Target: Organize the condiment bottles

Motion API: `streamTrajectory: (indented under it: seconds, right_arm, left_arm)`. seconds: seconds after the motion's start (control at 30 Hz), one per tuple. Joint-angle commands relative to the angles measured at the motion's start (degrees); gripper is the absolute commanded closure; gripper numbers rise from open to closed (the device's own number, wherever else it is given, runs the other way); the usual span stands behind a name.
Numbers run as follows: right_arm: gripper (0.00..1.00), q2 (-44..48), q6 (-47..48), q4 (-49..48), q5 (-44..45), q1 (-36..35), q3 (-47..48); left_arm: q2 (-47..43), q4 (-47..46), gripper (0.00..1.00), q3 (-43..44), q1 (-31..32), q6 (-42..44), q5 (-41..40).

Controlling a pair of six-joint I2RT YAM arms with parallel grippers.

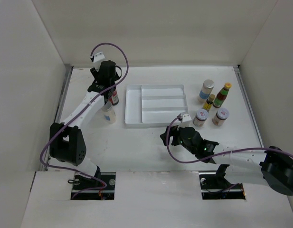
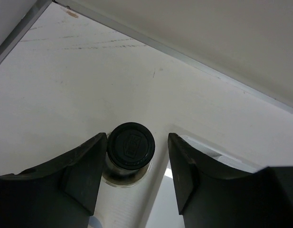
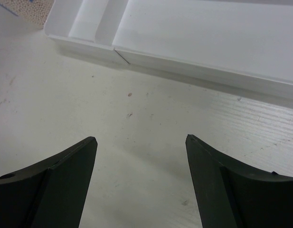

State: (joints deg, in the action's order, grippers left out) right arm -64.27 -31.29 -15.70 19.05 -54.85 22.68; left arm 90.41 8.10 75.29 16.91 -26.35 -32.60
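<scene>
We count seven condiment bottles: two toward the left edge of the table, five toward its right edge. Between them we count one white divided tray.

The white table carries a flat divided tray near its middle. At the tray's 9 o'clock a black-capped bottle stands upright, with a pale jar just at its 6 o'clock. At the tray's 3 o'clock, five things stand close together. A white-lidded jar has a red sauce bottle at its 3 o'clock. A tiny yellow-capped bottle stands between them, slightly nearer. At its 6 o'clock are a left short jar and a right short jar.
</scene>
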Motion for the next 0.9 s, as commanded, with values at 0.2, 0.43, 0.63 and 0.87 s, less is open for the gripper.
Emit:
streamTrajectory:
  seconds: [0.2, 0.43, 0.63, 0.87]
  right_arm:
    - [0.18, 0.46, 0.26, -1.61, 0.9, -0.56, 1.93]
    - [0.18, -0.68, 0.17, -1.61, 0.9, -0.56, 2.2]
    - [0.18, -0.68, 0.26, -1.61, 0.9, -0.56, 2.2]
    - [0.18, -0.07, 0.17, -1.7, 0.9, -0.56, 1.93]
  left_arm:
    - [0.38, -0.71, 0.73, 3.55, -1.57, 0.33, -1.24]
    - [-0.94, -2.21, 0.85, 5.48, -0.96, 2.44, -3.43]
    - [-0.5, -3.0, 0.86, 12.68, 0.36, 5.95, -3.61]
    - [-0.06, -4.05, 0.86, 18.66, 2.73, 8.07, -2.56]
